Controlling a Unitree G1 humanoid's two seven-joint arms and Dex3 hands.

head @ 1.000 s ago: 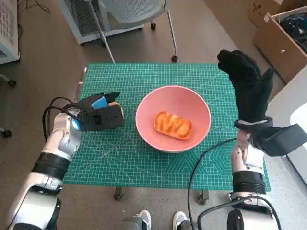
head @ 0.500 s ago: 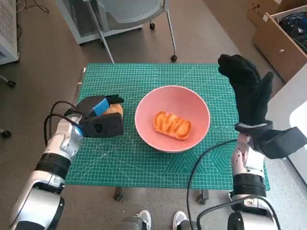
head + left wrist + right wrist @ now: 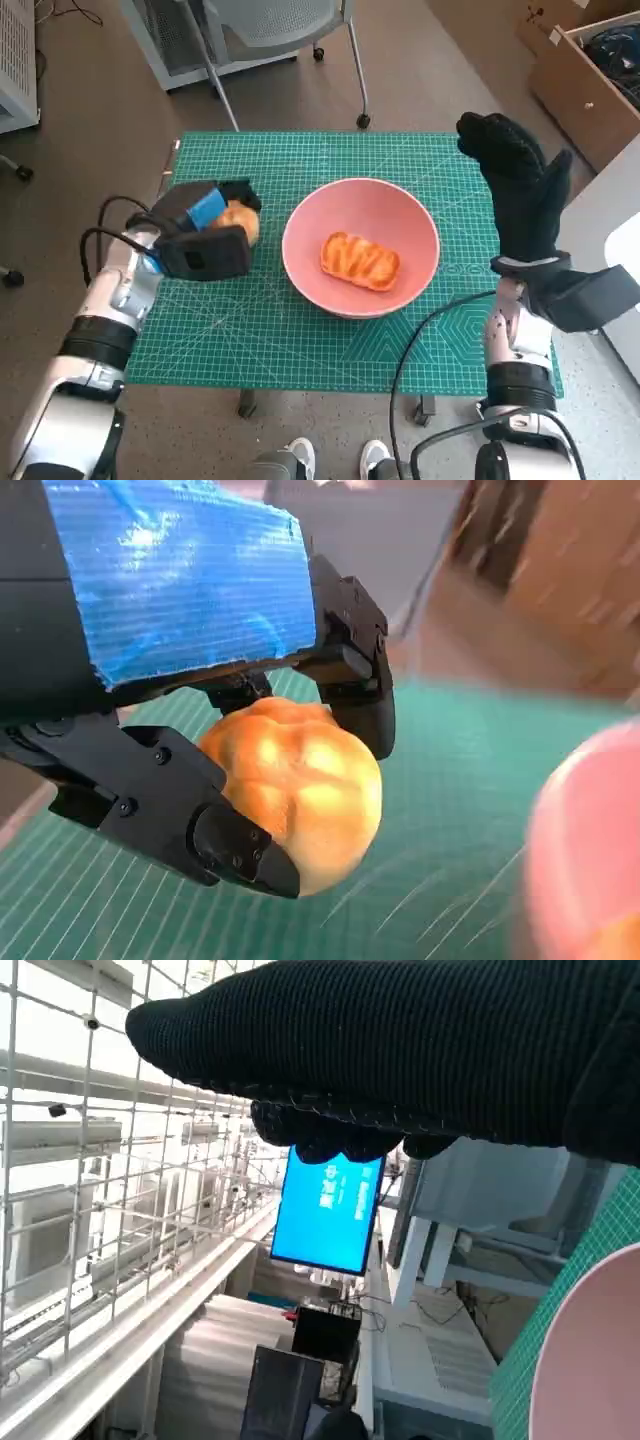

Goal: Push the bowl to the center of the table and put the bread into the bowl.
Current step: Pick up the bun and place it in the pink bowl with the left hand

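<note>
Your left hand (image 3: pixel 205 240) grips the bun (image 3: pixel 295 790) left of the bowl (image 3: pixel 361 246); your right hand (image 3: pixel 520 185) hovers empty, fingers apart, at the table's (image 3: pixel 300 340) right edge.

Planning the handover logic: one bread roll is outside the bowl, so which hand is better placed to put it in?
Left. The left hand already grips the bread roll just beside the pink bowl; the right hand is raised, holding nothing.

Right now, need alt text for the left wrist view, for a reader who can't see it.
The left hand, blue tape over its back, holds a round golden bread roll between its black fingers above the green cutting mat. The pink bowl shows blurred at one edge of the picture.
</note>
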